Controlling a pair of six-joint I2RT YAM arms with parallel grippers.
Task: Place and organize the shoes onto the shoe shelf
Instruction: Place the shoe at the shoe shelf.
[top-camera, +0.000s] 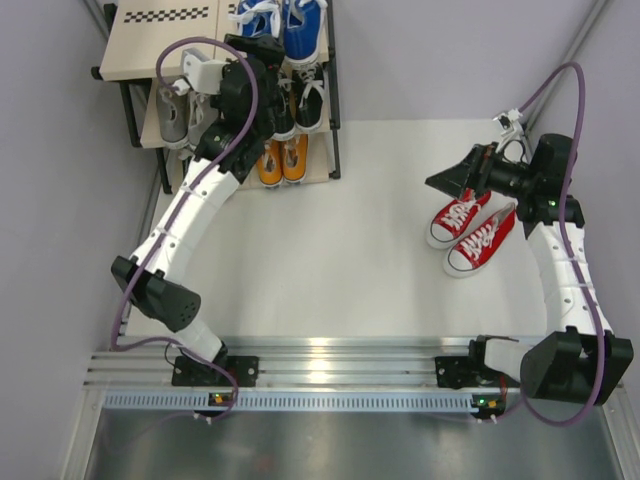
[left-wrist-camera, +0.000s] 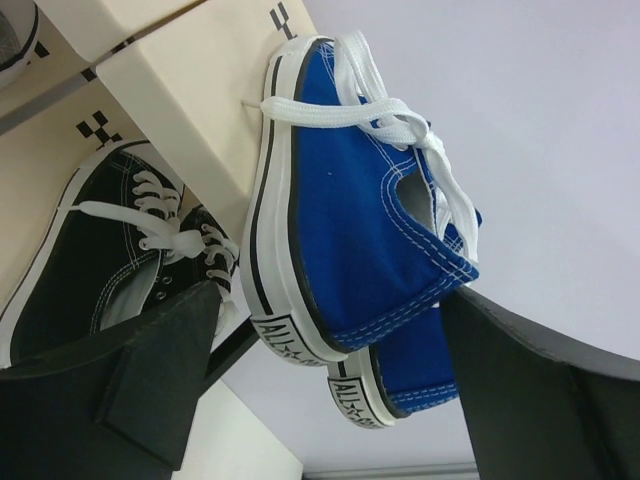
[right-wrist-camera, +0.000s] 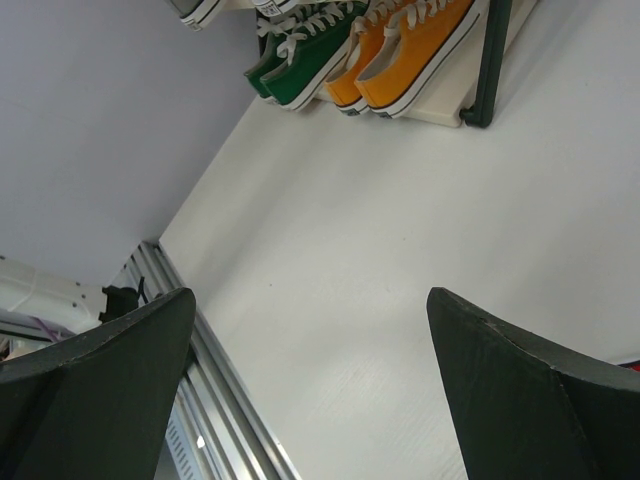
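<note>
The shoe shelf stands at the far left. A blue pair rests on its top board, a black pair and a grey pair on the middle one, and an orange pair at the bottom. My left gripper is at the top tier, open. In the left wrist view the blue shoes' heels lie between its spread fingers, with the black shoes below. A red pair lies on the table at the right. My right gripper hovers open beside it, holding nothing.
The right wrist view looks across the white table at a green pair and the orange pair on the bottom board, beside the shelf's dark post. A metal rail runs along the near edge. Grey walls close in both sides.
</note>
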